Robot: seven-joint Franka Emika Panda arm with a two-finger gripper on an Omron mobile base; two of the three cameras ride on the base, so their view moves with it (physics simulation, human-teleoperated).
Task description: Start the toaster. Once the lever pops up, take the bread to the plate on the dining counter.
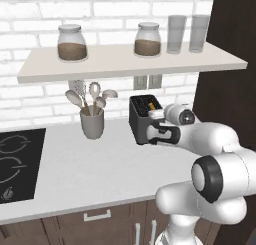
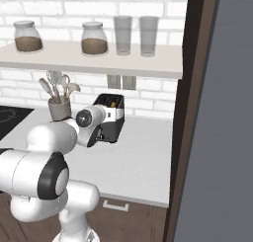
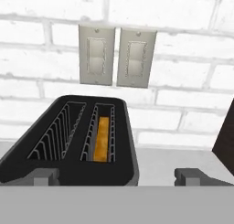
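A: How does the toaster look?
B: Dark, boxy, two slots with wire guides; one golden slice of bread sits in the right slot. It stands on the white counter below the shelf.
A: Its long axis?
B: Running from the claw toward the brick wall.
A: And the claw?
B: Spread wide, holding nothing, at the toaster's near end.
A: Counts?
B: Two jars, two glasses, two wall switches.

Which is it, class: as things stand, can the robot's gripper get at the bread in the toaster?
Probably yes. The open gripper hangs just in front of the toaster, and nothing covers the slot. But the bread sits deep in the right-hand slot, so gripping it may be awkward.
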